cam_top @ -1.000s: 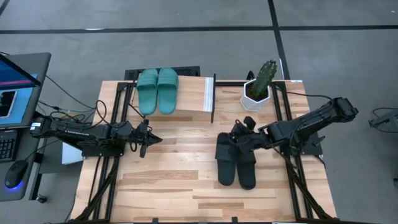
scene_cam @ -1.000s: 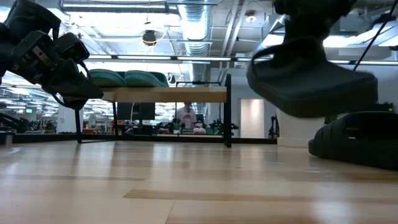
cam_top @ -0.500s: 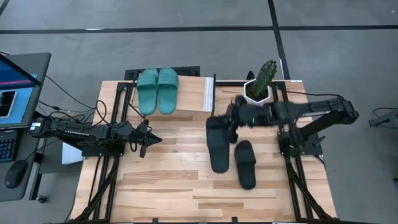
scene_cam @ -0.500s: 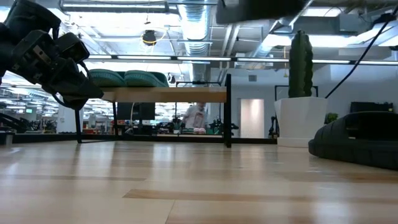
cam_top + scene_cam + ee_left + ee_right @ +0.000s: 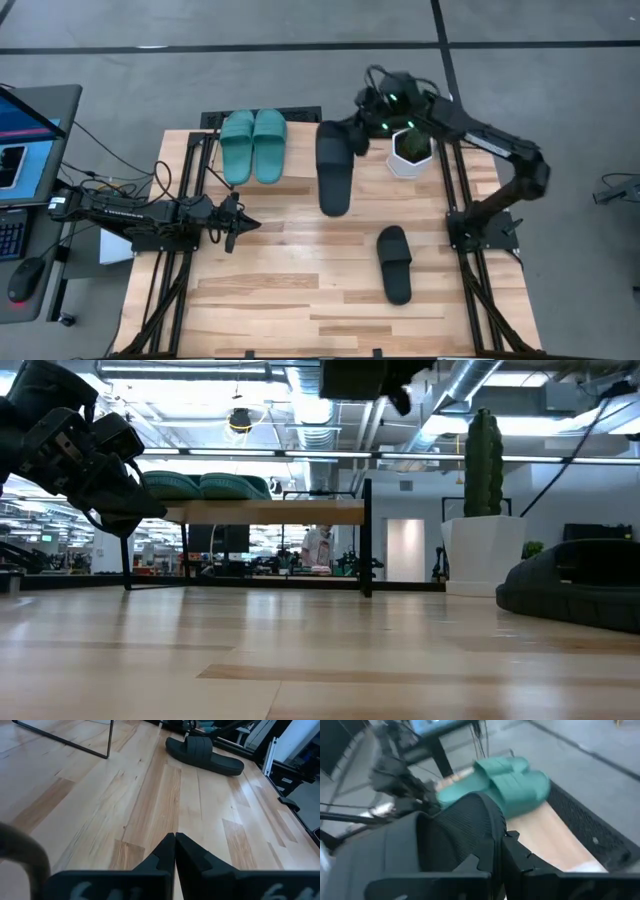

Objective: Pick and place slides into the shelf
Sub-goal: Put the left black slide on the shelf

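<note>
We take the shelf (image 5: 300,150) as our landmark; it stands at the far edge of the surface (image 5: 280,290), its light wood top carried on a thin black frame. On that top, toward its left end, lies the teal-green pair of slides (image 5: 253,146), side by side and touching, toes pointing toward the far edge; in the low view the same pair (image 5: 205,486) shows as two rounded humps above the board (image 5: 265,512).

Our right tool (image 5: 352,138) hangs over the right end of the shelf, its fingers clamped on one black slide (image 5: 334,167); that slide is lifted clear of the surface and juts past the shelf's front edge; in the right wrist view the held slide (image 5: 455,837) fills the foreground with the teal pair (image 5: 502,782) just beyond it.

The other black slide (image 5: 394,263) lies flat on the surface, well in front of the shelf and to its right; a potted cactus (image 5: 414,148) stands just right of the shelf.

Our left tool (image 5: 232,222) waits in front of the shelf's left end, above the surface; its fingers (image 5: 162,855) are pressed together on nothing.
</note>
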